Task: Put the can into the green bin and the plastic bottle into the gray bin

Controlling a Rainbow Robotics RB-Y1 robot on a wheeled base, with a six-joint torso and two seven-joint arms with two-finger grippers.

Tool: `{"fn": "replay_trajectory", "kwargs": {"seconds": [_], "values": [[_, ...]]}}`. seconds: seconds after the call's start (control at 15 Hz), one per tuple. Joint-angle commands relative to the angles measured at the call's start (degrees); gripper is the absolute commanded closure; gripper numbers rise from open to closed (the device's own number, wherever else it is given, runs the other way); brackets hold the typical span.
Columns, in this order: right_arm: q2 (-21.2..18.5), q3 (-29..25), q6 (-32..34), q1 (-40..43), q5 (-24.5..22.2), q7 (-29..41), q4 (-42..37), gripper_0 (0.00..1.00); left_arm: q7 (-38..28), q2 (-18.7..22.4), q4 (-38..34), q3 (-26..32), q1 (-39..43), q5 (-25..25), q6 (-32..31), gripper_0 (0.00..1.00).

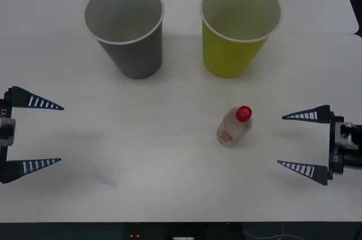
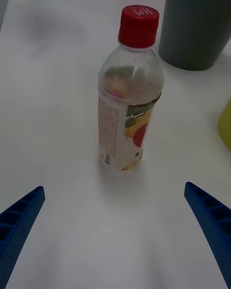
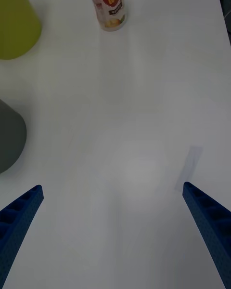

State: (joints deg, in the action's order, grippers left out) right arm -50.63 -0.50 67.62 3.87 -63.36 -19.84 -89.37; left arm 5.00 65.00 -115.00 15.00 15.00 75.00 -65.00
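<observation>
The plastic bottle (image 1: 233, 127) (image 2: 130, 96) (image 3: 108, 5), clear with a red cap and a red-and-white label, stands upright on the white table, right of centre. Behind it stands the green bin (image 1: 235, 47) (image 2: 226, 125) (image 3: 14, 19), with the gray bin (image 1: 133, 47) (image 2: 197, 24) (image 3: 9, 135) to its left; both look empty. My right gripper (image 1: 280, 140) (image 2: 113, 187) is open a short way right of the bottle, pointing at it without touching. My left gripper (image 1: 61, 134) (image 3: 112, 185) is open at the table's left side, holding nothing. The can is out of view.
A faint pale strip (image 1: 104, 179) (image 3: 192, 159) lies flat on the table near the front, between the grippers. The table's front edge (image 1: 181, 221) runs just below the arms. Open tabletop separates the bottle from the two bins.
</observation>
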Motion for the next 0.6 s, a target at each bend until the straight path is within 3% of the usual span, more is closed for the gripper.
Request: {"fn": "replay_trajectory", "kwargs": {"seconds": [0.07,0.6], "values": [[3.3,1.6,0.3,-2.9,-0.1,-1.2,3.8,0.0,0.0,0.0,0.0,0.0,0.0,0.0,0.0,0.0],[12.2,5.0,0.6,-10.5,-0.1,-3.2,14.5,0.0,0.0,0.0,0.0,0.0,0.0,0.0,0.0,0.0]]}}
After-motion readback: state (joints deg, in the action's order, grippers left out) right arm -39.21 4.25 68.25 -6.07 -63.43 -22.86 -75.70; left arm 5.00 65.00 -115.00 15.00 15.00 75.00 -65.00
